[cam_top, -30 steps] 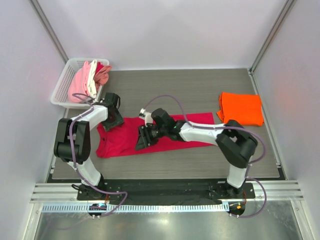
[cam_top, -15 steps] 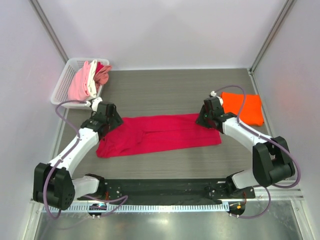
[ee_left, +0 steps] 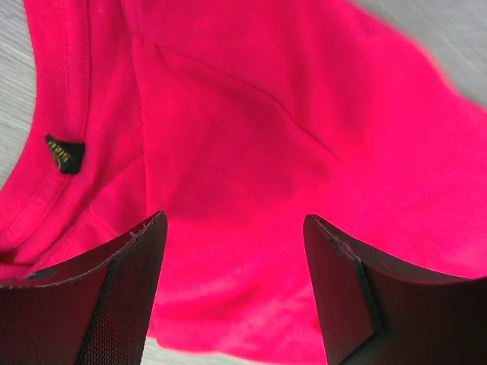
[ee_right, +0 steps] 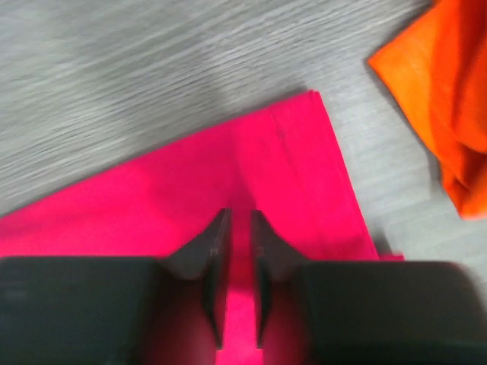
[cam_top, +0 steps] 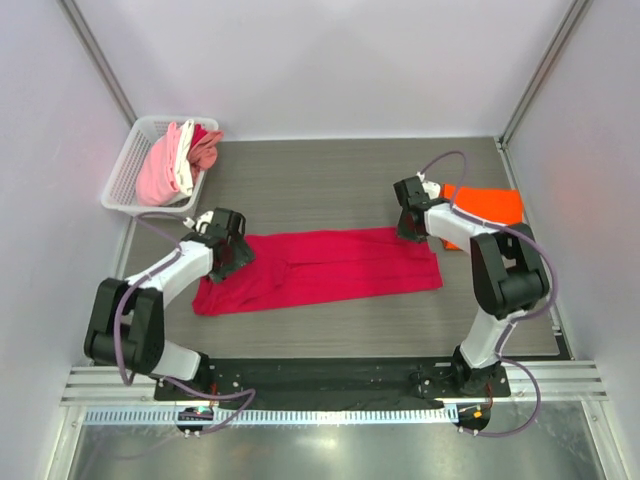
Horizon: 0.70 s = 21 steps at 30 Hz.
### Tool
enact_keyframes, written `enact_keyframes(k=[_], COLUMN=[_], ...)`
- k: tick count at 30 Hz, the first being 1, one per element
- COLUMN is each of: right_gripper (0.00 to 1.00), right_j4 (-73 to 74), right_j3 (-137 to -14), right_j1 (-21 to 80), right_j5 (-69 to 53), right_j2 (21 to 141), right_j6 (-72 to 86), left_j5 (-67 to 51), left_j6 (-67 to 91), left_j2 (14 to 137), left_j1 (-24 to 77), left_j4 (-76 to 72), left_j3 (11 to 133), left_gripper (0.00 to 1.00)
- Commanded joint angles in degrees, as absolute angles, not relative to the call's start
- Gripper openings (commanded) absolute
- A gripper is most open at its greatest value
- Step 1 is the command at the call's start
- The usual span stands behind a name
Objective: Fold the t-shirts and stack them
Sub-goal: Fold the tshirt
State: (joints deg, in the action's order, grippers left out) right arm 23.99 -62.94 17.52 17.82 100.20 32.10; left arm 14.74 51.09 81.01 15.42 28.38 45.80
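A crimson t-shirt [cam_top: 330,265] lies flat as a long strip across the table's middle. My left gripper [cam_top: 232,258] hovers over its left end, by the collar. In the left wrist view the jaws [ee_left: 236,217] stand wide open over the red cloth [ee_left: 251,129], and nothing is between them. The dark neck label [ee_left: 65,152] shows at the left. My right gripper [cam_top: 408,222] is at the shirt's upper right corner. Its jaws [ee_right: 237,213] are drawn to a narrow slit over the red cloth [ee_right: 152,205]; whether they pinch it is unclear. A folded orange t-shirt [cam_top: 495,200] [ee_right: 441,99] lies to the right.
A white basket [cam_top: 125,165] at the back left holds pink [cam_top: 155,170] and white [cam_top: 184,160] shirts. Metal frame posts and white walls border the table. The right arm's links partly cover the orange shirt's left edge.
The right arm swung from the shirt's middle to its right corner, and its jaws narrowed. The shirt's right end now lies spread out. The left jaws opened wider near the collar.
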Motion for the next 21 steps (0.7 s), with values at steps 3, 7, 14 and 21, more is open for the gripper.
enact_keyframes(k=[3, 7, 14, 21], right_gripper=[0.11, 0.01, 0.01, 0.01], right_j4=[28.6, 28.7, 31.9, 31.5], right_j3=[-65.6, -61.2, -51.8, -44.9], right_j1=[17.8, 19.2, 27.8, 53.0], right_j5=[21.9, 22.1, 21.9, 19.1], right_j2=[106.5, 104.5, 97.2, 92.1], right_j6=[30.8, 31.2, 33.3, 50.0], left_j5=[16.6, 15.0, 15.7, 13.0], left_j6=[51.2, 49.3, 46.6, 42.3], left_j2=[90.3, 98.8, 115.8, 139.3], left_j1=[15.6, 16.0, 19.6, 24.9], left_j4=[29.6, 30.5, 38.6, 53.2], left_j3=[52.5, 58.2, 78.4, 117.6], left_gripper=[0.73, 0.70, 0.69, 0.66])
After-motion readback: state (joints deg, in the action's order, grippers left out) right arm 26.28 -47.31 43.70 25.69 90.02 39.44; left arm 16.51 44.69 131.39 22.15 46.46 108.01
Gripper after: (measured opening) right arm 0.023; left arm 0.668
